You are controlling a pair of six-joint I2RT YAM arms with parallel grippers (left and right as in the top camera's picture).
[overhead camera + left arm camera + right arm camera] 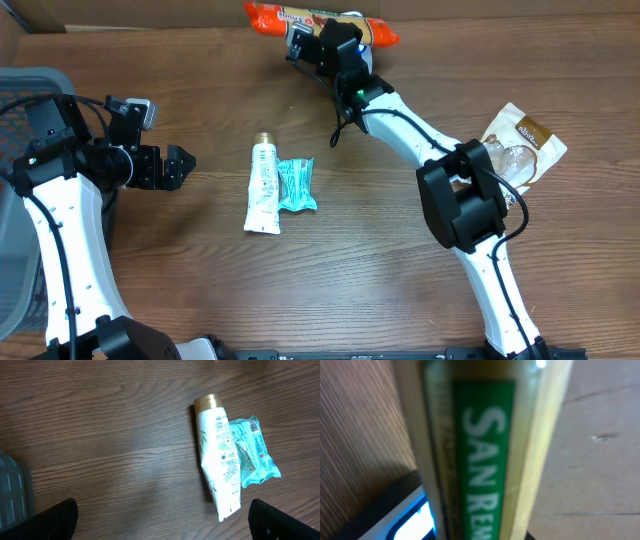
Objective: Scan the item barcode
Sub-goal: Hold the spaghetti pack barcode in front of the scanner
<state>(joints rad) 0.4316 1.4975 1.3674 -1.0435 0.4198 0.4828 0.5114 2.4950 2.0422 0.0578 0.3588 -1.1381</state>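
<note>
Right gripper (335, 40) sits at the far edge of the table, clamped narrowly on the orange-ended package (290, 18). Its own jaws are hidden, but the wrist view shows the green label pressed close across the grip. A dark device with a blue-white light (412, 517) lies just beneath, probably the scanner, which would explain the hold. Left gripper (180, 165) hangs fully spread and empty beside the basket (30, 80), well apart from the tube (262, 188) and teal packet (296, 185), which touch mid-table.
</note>
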